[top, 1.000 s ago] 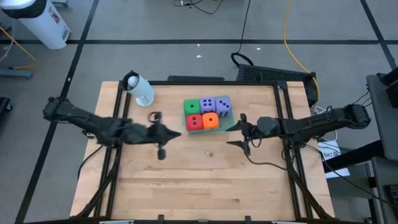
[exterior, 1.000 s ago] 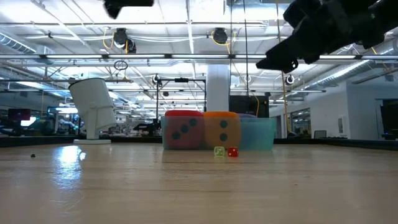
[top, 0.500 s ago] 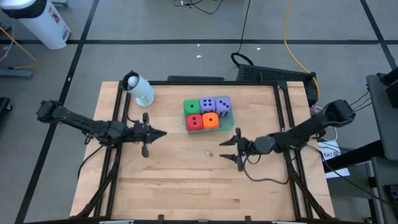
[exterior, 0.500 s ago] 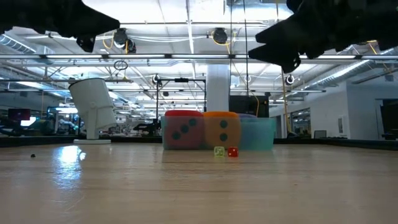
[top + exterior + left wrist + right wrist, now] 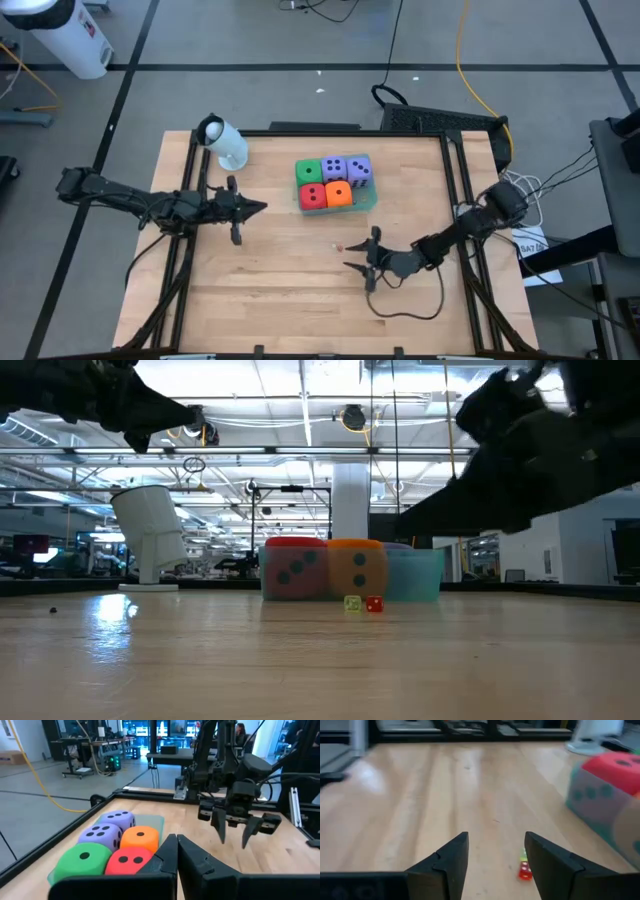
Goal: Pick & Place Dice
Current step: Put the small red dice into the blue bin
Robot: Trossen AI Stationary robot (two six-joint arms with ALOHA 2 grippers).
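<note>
The five dice sit packed in a pale green tray (image 5: 372, 200) at the table's far middle: green (image 5: 308, 171), two purple (image 5: 333, 168) (image 5: 359, 170), red (image 5: 313, 195), orange (image 5: 339, 194). They also show in the left wrist view, red (image 5: 131, 861) and green nearest. My left gripper (image 5: 262, 207) (image 5: 176, 847) hovers left of the tray, shut, pointing at it. My right gripper (image 5: 352, 264) (image 5: 495, 855) (image 5: 234, 831) hangs open over the table's middle, nearer than the tray, touching nothing.
Two tiny dice, one red and one yellow-green (image 5: 524, 865) (image 5: 363, 603) (image 5: 340, 246), lie on the wood just ahead of my right gripper. A white cup-like object (image 5: 225, 143) (image 5: 150, 535) stands tilted at the far left corner. Bare wood fills the near half.
My right gripper has swung from beside the tray's right side toward the near edge and the left, coming lower over the table's middle. My left gripper has drawn back a little toward the left edge, away from the tray. The dice have stayed put.
</note>
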